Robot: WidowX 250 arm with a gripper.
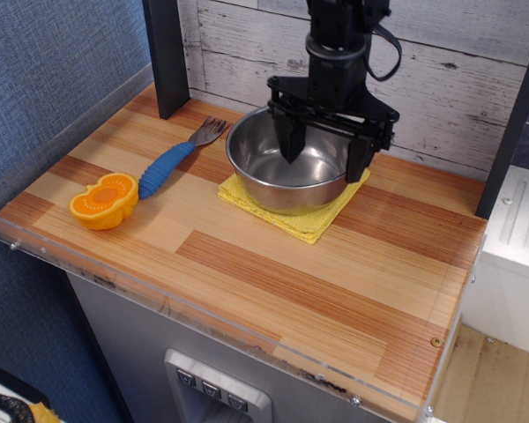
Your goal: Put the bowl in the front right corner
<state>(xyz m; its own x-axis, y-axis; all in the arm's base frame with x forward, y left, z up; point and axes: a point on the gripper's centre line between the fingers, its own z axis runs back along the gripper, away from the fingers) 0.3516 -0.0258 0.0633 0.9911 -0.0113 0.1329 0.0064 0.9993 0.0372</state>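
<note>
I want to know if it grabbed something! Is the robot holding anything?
No. The gripper is open over the bowl, one finger inside, one outside the right rim.

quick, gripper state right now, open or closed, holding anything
Gripper: open, holding nothing; one finger hangs inside the steel bowl, the other outside its right rim.
</note>
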